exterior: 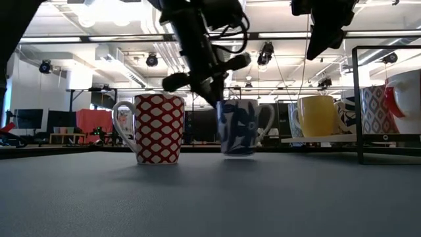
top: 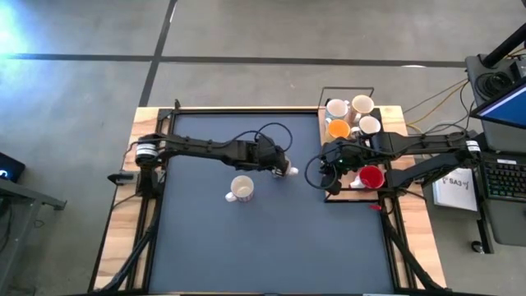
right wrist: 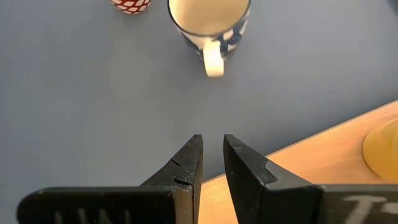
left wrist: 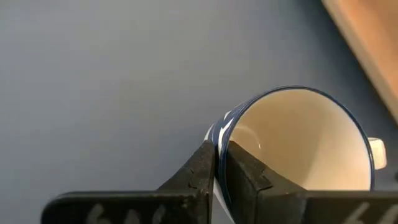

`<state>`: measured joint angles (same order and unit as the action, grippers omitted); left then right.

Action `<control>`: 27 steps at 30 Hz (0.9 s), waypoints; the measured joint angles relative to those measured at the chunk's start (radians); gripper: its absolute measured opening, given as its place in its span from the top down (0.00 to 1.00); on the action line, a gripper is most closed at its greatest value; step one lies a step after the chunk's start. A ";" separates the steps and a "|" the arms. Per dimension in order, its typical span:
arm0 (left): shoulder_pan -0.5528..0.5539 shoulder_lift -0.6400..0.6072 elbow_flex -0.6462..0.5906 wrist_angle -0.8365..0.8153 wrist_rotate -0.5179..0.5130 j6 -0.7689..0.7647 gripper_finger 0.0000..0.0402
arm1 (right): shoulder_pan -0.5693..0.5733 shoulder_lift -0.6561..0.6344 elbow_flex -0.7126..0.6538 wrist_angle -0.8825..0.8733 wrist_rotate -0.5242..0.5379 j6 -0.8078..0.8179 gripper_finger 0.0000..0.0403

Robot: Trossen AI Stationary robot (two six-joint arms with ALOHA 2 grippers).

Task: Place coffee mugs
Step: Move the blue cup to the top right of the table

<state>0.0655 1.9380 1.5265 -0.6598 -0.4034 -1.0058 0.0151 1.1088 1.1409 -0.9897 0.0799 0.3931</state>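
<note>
- While the left gripper (left wrist: 216, 163) pinches the rim of the blue-and-white flowered mug (left wrist: 298, 149), one finger sits inside the cup and one outside, squeezed tight on the thin wall.
- That mug (exterior: 238, 126) is held just above the dark table mat (top: 271, 247), near its middle and a bit to the right, with its handle (right wrist: 212, 62) pointing toward the right arm.
- Just to its left and nearer stands the red-and-white patterned mug (exterior: 158, 128), upright and apart from it.
- Over on the right, the orange mug (top: 339, 128), the red mug (top: 371, 177) and three white mugs (top: 362, 105) wait on the wooden tray with a black wire frame (top: 322, 107).
- The right gripper (right wrist: 212, 158) hangs over the left edge of that tray with its fingers a little apart and nothing between them.
- A mug like this is hard and stiff, so it will not bend in the grip.
- It looks smooth and shiny, so I think it could slip or tip when held by only one side of the rim.
- It could chip or break if it drops or bumps the other mug.
- The rim wall is a good place to hold, and the handle would work too.
</note>
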 joint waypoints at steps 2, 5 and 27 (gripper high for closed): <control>0.003 0.030 0.039 0.005 -0.001 0.017 0.98 | 0.000 0.000 0.000 0.000 0.000 0.000 0.87; 0.009 0.084 0.104 0.007 -0.002 0.038 0.99 | 0.000 0.000 0.000 0.000 0.000 0.000 0.87; 0.086 0.297 0.423 -0.054 -0.002 0.157 0.98 | 0.000 0.000 0.000 -0.003 0.000 -0.002 0.87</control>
<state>0.1511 2.2353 1.9499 -0.7139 -0.4052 -0.8491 0.0151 1.1084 1.1412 -0.9924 0.0795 0.3916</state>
